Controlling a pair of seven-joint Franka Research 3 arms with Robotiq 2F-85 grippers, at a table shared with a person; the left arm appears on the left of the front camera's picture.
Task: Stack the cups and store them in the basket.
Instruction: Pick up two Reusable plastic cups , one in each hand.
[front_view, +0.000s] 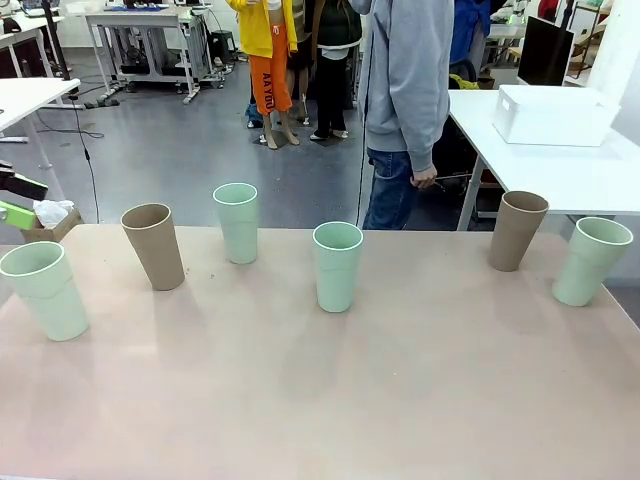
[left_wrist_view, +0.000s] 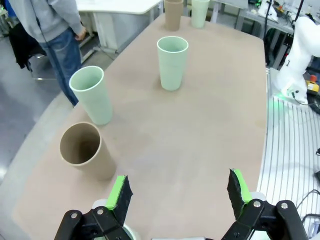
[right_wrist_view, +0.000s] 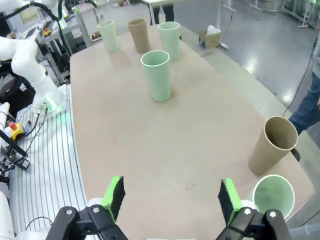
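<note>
Front view, left to right across the surface (front_view: 320, 400): leftmost mint cup (front_view: 45, 290), left tan cup (front_view: 153, 245), far mint cup (front_view: 237, 222), middle mint cup (front_view: 338, 265), right tan cup (front_view: 517, 230), rightmost mint cup (front_view: 592, 260), all upright and apart (nothing stacked yet). The basket (front_view: 555, 115) sits on a separate white surface (front_view: 600, 190) far right. Both the left end effector (left_wrist_view: 179, 190) and right end effector (right_wrist_view: 171, 196) hover with fingers spread, holding nothing.

Pinkish-beige table (front_view: 400, 400) fills lower frame in front view. Six cups upright on it, all apart, L to R: far-left mint cup (front_view: 42, 290), left tan cup (front_view: 153, 245), upper mint cup (front_view: 237, 222), centre mint cup (front_view: 337, 265), right tan cup (front_view: 517, 230), far-right mint cup (front_view: 592, 260).
</note>
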